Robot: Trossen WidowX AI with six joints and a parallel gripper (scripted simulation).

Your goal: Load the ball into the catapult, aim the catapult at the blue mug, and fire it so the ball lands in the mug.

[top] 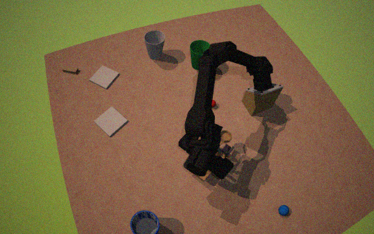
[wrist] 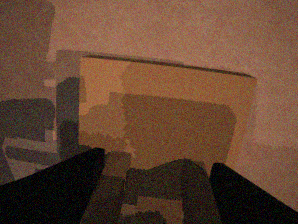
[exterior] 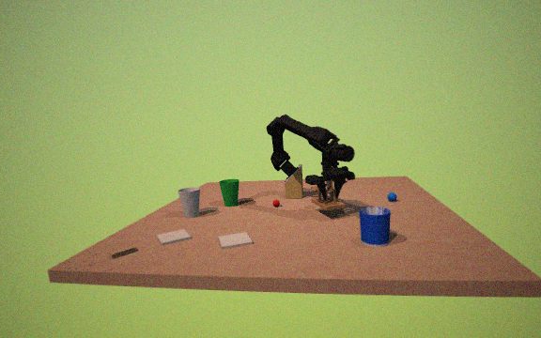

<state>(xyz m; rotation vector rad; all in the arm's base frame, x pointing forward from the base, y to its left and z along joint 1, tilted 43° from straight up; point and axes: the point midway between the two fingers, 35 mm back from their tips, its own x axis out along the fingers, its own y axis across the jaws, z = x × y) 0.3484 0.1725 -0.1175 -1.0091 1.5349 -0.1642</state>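
Wooden catapult (top: 204,177) (exterior: 329,203) (wrist: 165,115): on table (top: 148,140) (exterior: 275,263), under arm.
Gripper (top: 211,162) (exterior: 331,190) (wrist: 157,165): clamped on catapult, fingers either side.
Blue mug (top: 145,223) (exterior: 375,226): upright, apart from catapult.
Red ball (top: 213,103) (exterior: 276,203): on table, nr. arm's wedge base (top: 263,102) (exterior: 294,187).
Blue ball (top: 284,210) (exterior: 392,197): on table, well apart fr. gripper.

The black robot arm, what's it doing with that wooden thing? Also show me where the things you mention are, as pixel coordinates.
The black jointed robot arm (top: 204,88) (exterior: 305,129) is using its end effector (top: 210,169) (exterior: 331,190) (wrist: 157,165) to grip the small tan wooden catapult (exterior: 328,203) (wrist: 175,85) from above. The small shiny red ball (top: 213,103) (exterior: 276,203) and the round blue ball (top: 284,210) (exterior: 392,197) both lie on the brown table (top: 86,182) (exterior: 289,263), away from the catapult. The round blue mug (top: 145,223) (exterior: 375,226) stands upright, and no ball shows inside it.
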